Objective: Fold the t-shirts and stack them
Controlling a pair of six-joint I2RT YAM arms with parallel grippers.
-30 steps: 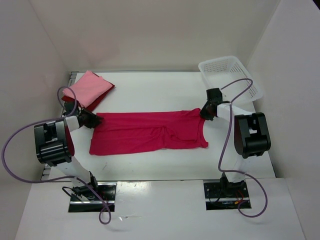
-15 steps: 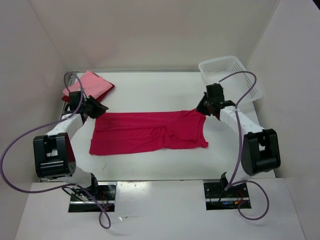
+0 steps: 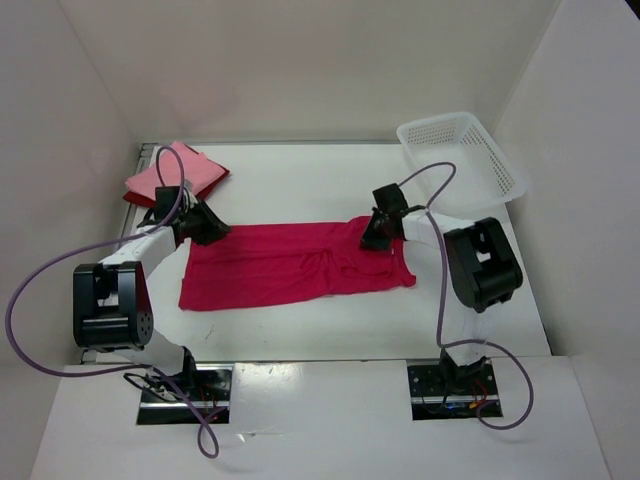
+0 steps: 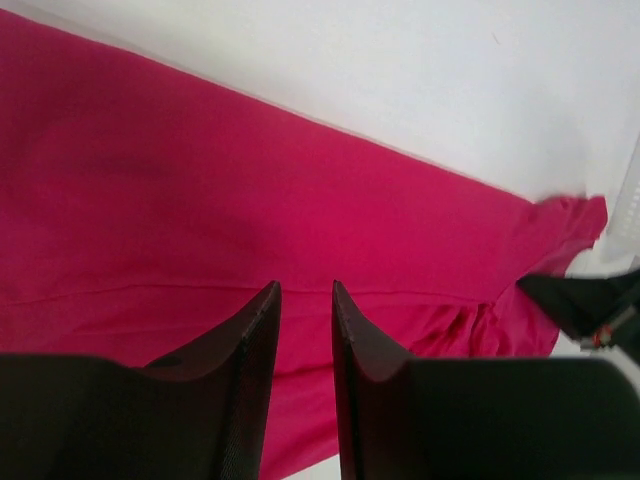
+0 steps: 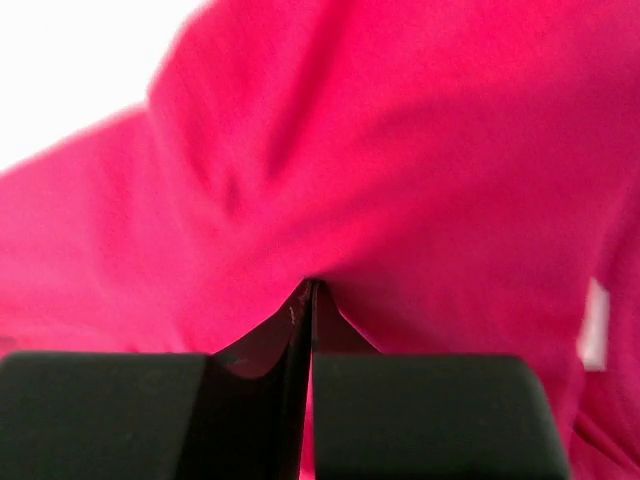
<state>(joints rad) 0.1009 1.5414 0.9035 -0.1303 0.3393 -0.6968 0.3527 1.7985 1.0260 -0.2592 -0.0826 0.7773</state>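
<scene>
A magenta t-shirt (image 3: 290, 265) (image 4: 300, 190) lies spread across the middle of the table. My right gripper (image 3: 372, 238) (image 5: 310, 285) sits on its upper right part, shut, with a ridge of the cloth (image 5: 400, 150) bunched up at its tips. At the shirt's upper left corner my left gripper (image 3: 212, 230) (image 4: 305, 287) hovers with its fingers a little apart and nothing between them. A light pink t-shirt (image 3: 175, 170) lies folded on a dark red one (image 3: 138, 197) at the back left.
A white lattice basket (image 3: 460, 155) stands tilted at the back right corner. White walls close in the table on three sides. Purple cables loop from both arms. The right arm's tip (image 4: 585, 305) shows at the far right of the left wrist view.
The right gripper has moved left from the shirt's right edge onto the cloth and shut on it. The left gripper has shifted right to the shirt's upper left corner.
</scene>
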